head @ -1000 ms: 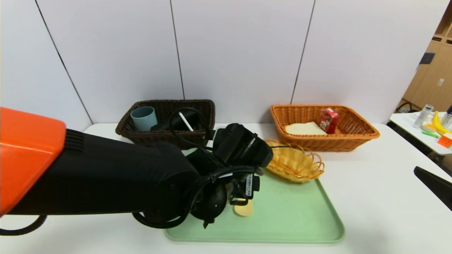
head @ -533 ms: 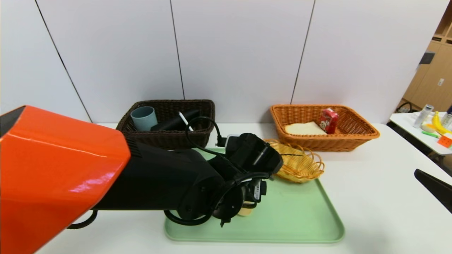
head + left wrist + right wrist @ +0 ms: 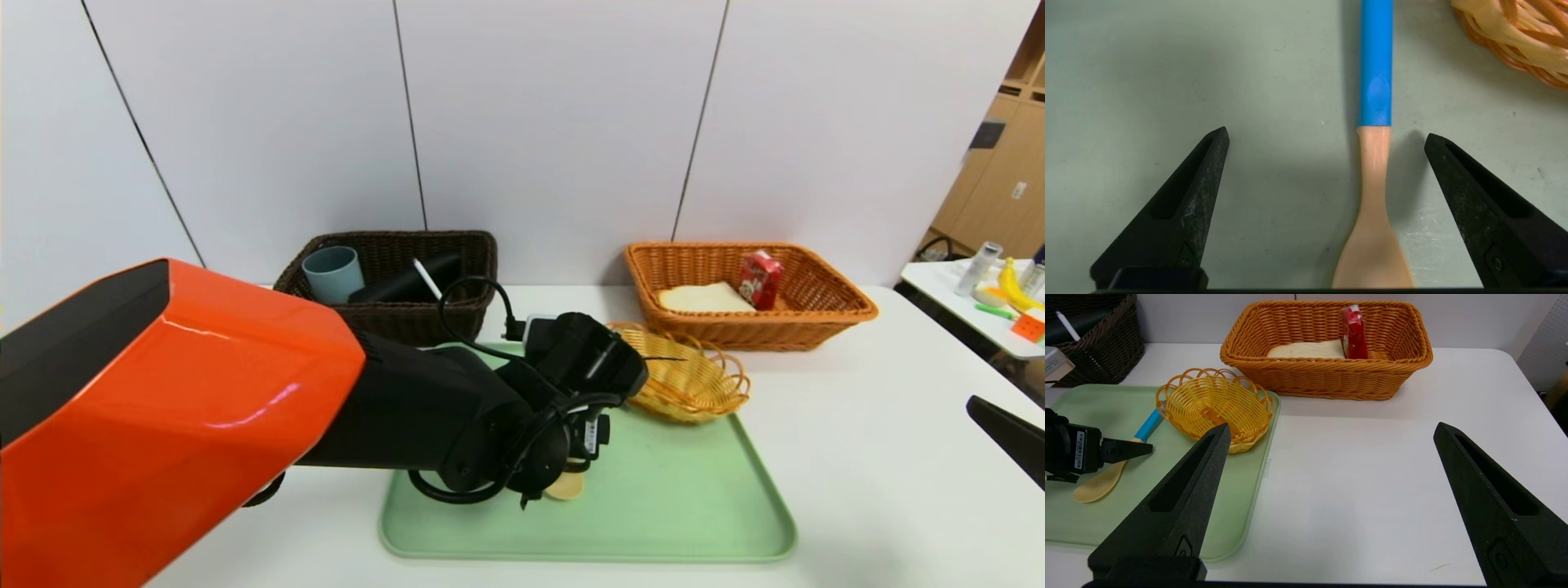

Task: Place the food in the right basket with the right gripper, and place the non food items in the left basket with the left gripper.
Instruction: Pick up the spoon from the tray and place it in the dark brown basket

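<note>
The left gripper (image 3: 1325, 136) is held low over the green tray (image 3: 694, 506) with its fingers (image 3: 1188, 196) spread wide apart, nothing being clamped between them. The yellow spoon with blue handle (image 3: 1374, 163) is seen lying flat on the tray in the gap between the fingers, nearer to one of them, its neck level with the fingertips and its blue handle reaching out past them toward the small yellow basket (image 3: 690, 380). No contact between fingers and spoon is shown. The right gripper (image 3: 1331, 430) is kept well off to the right over the white table (image 3: 882, 457), its fingers likewise wide apart and empty. The bread slice (image 3: 704, 297) and red carton (image 3: 759, 279) are found in the right basket (image 3: 816, 327); the grey-blue cup (image 3: 332, 273), black case (image 3: 400, 286) and white pen (image 3: 428, 280) are found in the left basket (image 3: 457, 314).
</note>
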Robot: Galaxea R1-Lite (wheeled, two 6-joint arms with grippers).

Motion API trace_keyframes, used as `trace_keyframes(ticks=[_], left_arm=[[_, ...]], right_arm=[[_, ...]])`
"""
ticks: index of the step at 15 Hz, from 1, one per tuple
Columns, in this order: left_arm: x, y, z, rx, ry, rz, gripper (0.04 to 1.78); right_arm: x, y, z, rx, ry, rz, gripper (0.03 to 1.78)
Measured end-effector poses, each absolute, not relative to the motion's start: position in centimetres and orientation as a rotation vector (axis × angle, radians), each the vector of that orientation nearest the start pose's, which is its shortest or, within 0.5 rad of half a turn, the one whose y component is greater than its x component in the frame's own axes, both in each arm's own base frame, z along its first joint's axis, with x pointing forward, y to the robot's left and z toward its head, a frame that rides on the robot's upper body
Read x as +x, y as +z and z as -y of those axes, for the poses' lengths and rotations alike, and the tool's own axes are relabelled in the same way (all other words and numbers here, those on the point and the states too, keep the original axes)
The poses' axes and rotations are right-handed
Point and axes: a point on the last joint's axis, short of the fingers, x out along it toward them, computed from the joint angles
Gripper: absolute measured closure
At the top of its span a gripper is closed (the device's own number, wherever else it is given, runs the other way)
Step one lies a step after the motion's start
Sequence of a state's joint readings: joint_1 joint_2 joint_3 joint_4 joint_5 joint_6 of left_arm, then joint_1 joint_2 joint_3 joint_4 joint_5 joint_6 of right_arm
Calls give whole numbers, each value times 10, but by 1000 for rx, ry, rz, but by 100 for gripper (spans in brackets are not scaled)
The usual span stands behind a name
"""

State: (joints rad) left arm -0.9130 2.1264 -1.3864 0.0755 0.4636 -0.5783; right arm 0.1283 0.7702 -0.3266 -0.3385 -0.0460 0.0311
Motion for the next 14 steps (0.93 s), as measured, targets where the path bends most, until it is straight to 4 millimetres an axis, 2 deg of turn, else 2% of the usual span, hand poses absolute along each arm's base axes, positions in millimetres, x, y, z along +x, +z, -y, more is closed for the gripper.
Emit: trace_keyframes(ticks=[10, 11, 14], left_arm=[[262, 112, 312, -9, -197, -730, 13], [262, 113, 312, -9, -196, -730, 22], [262, 113, 311, -11, -198, -731, 64]], right_arm=[[75, 191, -9, 19, 83, -103, 10], [75, 191, -9, 20, 83, -102, 10], [75, 191, -9, 20, 83, -102, 10]])
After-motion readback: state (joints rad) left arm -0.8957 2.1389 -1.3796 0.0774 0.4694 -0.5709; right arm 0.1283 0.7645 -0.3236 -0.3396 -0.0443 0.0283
